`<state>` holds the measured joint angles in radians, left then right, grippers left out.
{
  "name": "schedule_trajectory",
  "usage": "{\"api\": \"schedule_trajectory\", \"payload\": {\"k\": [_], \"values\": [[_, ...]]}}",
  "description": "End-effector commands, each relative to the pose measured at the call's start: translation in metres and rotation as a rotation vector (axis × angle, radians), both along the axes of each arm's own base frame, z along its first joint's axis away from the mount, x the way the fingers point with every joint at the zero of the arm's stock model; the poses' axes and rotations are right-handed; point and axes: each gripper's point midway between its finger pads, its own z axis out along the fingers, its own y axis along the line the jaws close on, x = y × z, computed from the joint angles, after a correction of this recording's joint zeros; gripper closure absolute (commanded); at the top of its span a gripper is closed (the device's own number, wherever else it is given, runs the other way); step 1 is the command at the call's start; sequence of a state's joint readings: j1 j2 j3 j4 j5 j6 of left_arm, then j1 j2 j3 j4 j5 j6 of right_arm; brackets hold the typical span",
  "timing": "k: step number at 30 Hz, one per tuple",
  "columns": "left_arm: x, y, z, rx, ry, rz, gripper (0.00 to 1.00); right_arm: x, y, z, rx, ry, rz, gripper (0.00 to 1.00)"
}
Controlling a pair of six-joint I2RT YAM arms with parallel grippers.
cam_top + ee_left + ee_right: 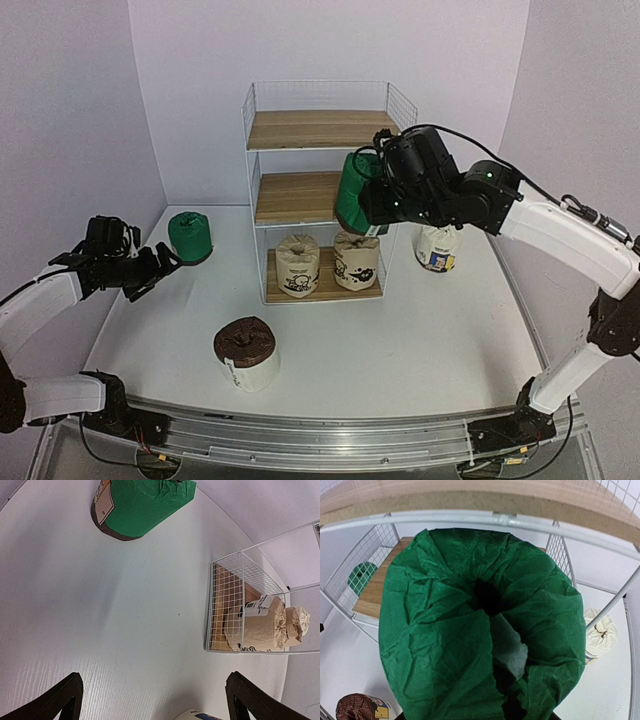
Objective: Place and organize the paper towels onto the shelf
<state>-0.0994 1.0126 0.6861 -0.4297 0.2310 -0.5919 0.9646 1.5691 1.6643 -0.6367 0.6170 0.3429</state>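
Note:
The shelf (262, 150) stands at the back middle, with two beige printed rolls (298, 265) (356, 260) on its bottom board. My right gripper (372, 205) is shut on a green roll (353, 192), held at the front right of the middle tier. In the right wrist view that roll (445, 630) fills the frame under the wire frame (470, 517) and hides my fingers. A second green roll (189, 237) stands on the table at the left. My left gripper (165, 262) is open and empty just short of it; the roll shows large at the top edge of the left wrist view (140, 507).
A brown-topped white roll (247, 352) stands on the table at the near middle. A white roll with a blue-yellow label (437, 247) stands right of the shelf. The left wrist view shows the shelf's mesh side (225, 605) and a beige roll (265, 625) inside.

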Motion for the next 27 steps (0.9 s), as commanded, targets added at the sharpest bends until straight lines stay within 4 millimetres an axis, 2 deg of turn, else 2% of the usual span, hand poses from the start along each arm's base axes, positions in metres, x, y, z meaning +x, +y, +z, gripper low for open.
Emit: {"api": "schedule_trajectory", "payload": {"k": [1,14,27], "values": [[0.004,0.002,0.018,0.023,-0.044,-0.002,0.0,0.017,-0.005,0.037,0.02,-0.112,-0.087,0.62],[0.006,0.002,0.014,0.027,-0.038,-0.005,0.0,0.042,0.005,0.034,-0.042,-0.161,-0.18,0.57],[0.005,0.002,0.013,0.027,-0.037,-0.005,0.0,0.066,0.008,0.027,-0.056,-0.182,-0.245,0.45]]}}
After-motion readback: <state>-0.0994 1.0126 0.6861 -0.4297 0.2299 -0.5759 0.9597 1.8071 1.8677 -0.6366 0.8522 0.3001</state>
